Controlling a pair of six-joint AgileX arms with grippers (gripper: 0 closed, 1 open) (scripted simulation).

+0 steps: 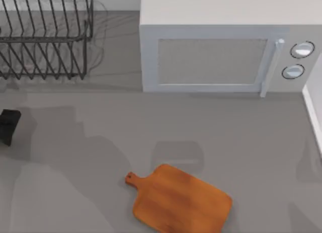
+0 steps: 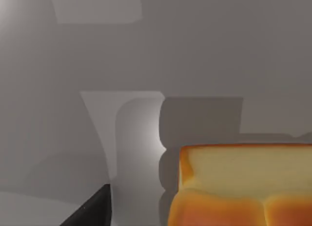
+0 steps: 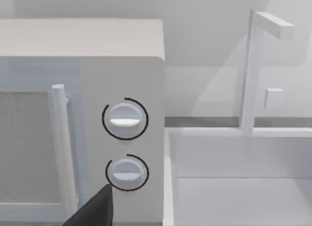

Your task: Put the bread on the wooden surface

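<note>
Bread (image 2: 243,187) light, soft, crushable; grasp by edges. Left gripper (image 1: 9,125) at frame's left edge, state unclear. Board (image 1: 181,200) bare.

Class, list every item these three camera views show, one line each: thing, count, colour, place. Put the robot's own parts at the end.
wooden surface: one, orange-brown board with a knob handle, front of the counter, right of centre in the top view.
bread: one, golden-yellow, on the grey counter close under the left wrist camera.
microwave: one, white, two round dials on its right side, back of the counter.
dish rack: one, dark wire, back left corner.
sink: one, white basin with a white faucet, right of the microwave.
counter: one, grey.
left tool: one, black, at the left edge of the top view.
right tool finger: black tip, facing the microwave.
</note>
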